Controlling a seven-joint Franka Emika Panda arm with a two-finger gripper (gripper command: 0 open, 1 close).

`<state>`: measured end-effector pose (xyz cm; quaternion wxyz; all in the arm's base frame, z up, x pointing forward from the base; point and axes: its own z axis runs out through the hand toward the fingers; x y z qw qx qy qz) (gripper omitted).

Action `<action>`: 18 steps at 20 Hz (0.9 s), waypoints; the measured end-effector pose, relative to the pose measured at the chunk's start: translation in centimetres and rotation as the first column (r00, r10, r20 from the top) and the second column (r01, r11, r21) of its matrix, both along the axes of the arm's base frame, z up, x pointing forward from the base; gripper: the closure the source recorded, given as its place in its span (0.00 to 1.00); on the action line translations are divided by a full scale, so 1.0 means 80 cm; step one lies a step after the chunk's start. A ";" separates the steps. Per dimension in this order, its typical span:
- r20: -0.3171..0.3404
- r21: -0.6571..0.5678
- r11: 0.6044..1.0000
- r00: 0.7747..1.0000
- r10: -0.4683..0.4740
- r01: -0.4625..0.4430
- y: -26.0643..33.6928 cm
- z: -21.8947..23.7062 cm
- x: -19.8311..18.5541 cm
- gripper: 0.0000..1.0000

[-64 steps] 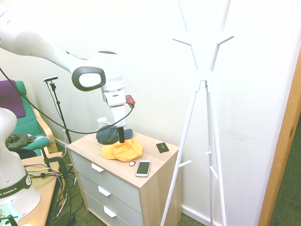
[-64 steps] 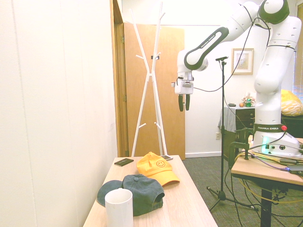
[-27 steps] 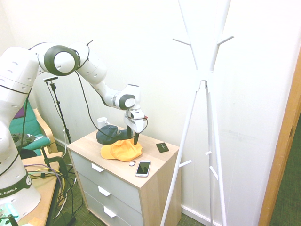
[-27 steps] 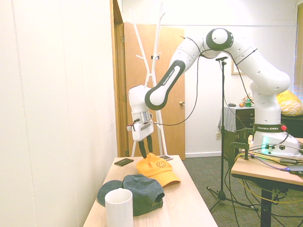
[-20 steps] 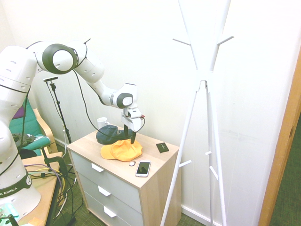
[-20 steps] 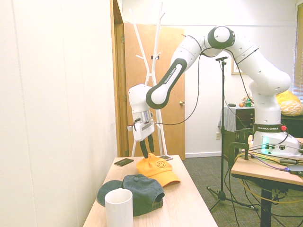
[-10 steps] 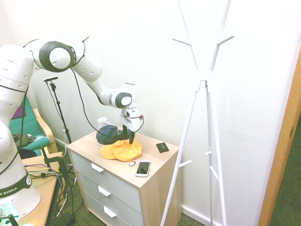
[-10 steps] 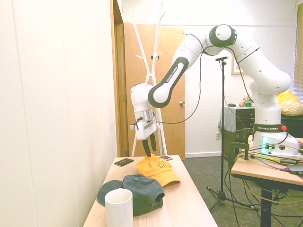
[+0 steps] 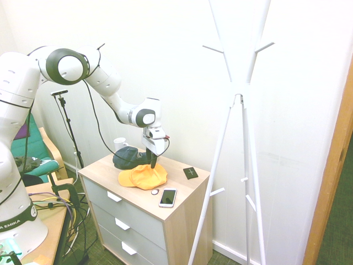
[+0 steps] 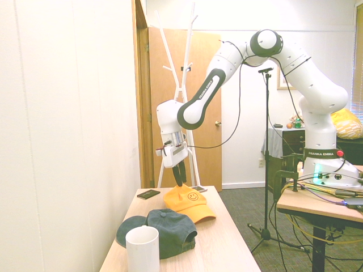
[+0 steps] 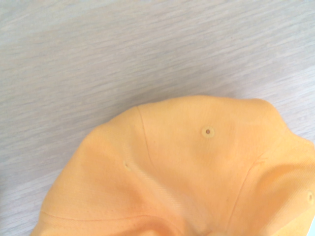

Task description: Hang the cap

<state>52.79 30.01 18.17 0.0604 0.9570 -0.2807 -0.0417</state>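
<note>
The yellow-orange cap (image 9: 142,176) lies on the wooden dresser top (image 9: 185,187), its smiley face showing in the second exterior view (image 10: 190,204). My gripper (image 9: 152,164) points straight down onto the back of the cap's crown (image 10: 180,182). Its dark fingers stand well apart, starting to close on the fabric there. In the wrist view the cap's crown (image 11: 187,172) fills the lower part, bunched toward the bottom edge. The white coat stand (image 9: 237,99) rises to the right of the dresser, its pegs well above the gripper.
A dark blue-grey cap (image 9: 128,158) lies just behind the yellow one, beside a white mug (image 9: 119,143). A phone (image 9: 168,197), a small round thing (image 9: 155,192) and a black flat card (image 9: 190,173) lie on the dresser. The wall runs close behind.
The gripper came down onto the cap's crown and its fingers began to draw together on the fabric. The cap's top now peaks slightly between them.
</note>
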 end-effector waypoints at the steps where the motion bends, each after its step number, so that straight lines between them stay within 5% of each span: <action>1: -0.001 -0.001 1.000 1.000 -0.001 0.001 -0.001 -0.001 0.000 1.00; 12: 0.004 -0.017 1.000 1.000 0.014 -0.014 -0.004 -0.003 0.001 1.00; 18: 0.051 -0.196 0.970 0.986 0.156 -0.144 -0.007 0.011 -0.002 1.00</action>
